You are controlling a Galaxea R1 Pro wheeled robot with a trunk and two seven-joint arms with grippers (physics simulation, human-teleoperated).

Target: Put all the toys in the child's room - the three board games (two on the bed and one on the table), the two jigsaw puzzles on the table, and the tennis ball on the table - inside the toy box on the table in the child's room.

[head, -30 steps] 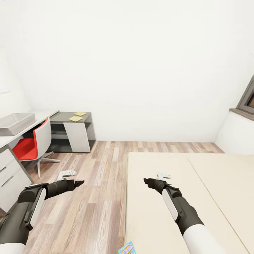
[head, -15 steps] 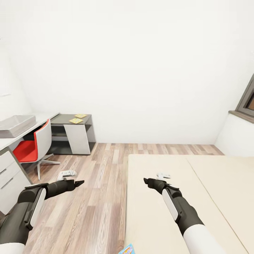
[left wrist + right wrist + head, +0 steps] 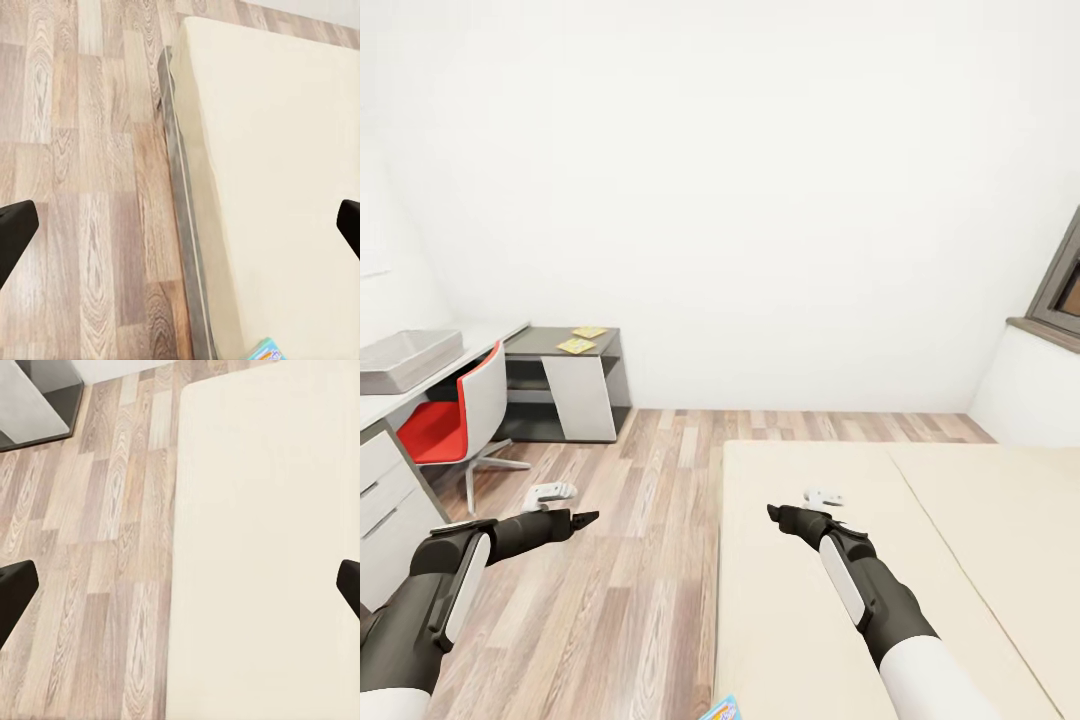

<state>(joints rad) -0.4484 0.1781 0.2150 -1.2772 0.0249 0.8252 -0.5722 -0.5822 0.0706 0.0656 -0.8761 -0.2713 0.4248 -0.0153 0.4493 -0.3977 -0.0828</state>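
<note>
Wrist views — left fingers (image 3: 180,229) and right fingers (image 3: 180,589) spread wide, holding nothing.

Place: a child's bedroom in a home
Bed: cream mattress (image 3: 880,560) on a dark frame, lower right
Desk: L-shaped table (image 3: 550,342) with white drawers, left edge
Chair: red and white swivel chair (image 3: 455,415) tucked at the desk
Toys: colourful jigsaw puzzles (image 3: 582,340) on the desk
Floor: wood planks (image 3: 630,520)
Walls: plain white, window frame (image 3: 1060,285) at right
</note>
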